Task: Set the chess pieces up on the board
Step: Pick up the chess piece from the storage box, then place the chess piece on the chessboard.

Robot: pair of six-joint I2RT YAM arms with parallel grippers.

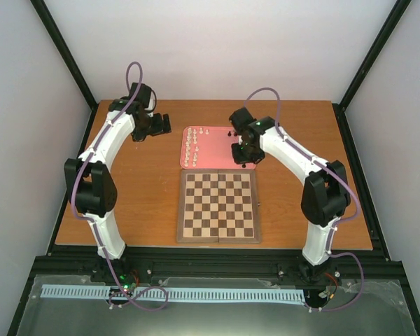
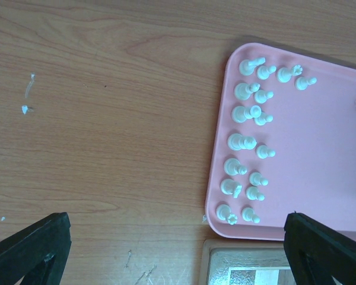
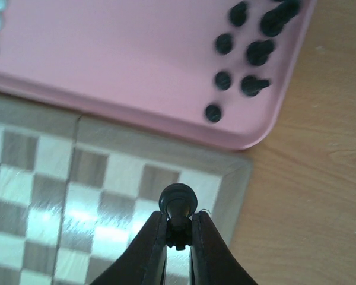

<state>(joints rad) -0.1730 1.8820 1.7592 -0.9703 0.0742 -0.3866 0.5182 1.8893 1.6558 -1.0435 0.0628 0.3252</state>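
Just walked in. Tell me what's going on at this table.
The right end effector is shut on a black piece and holds it over the board's far right corner, next to the pink tray. The other black pieces and the white pieces sit in the tray. The left end effector is open and empty, over the table left of the tray. No piece shows on the board itself.

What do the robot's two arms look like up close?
The left arm and right arm are white tubes with chunky black joints. A thin purple cable loops along each. The left tool and right tool are black, each with two tapered fingers.
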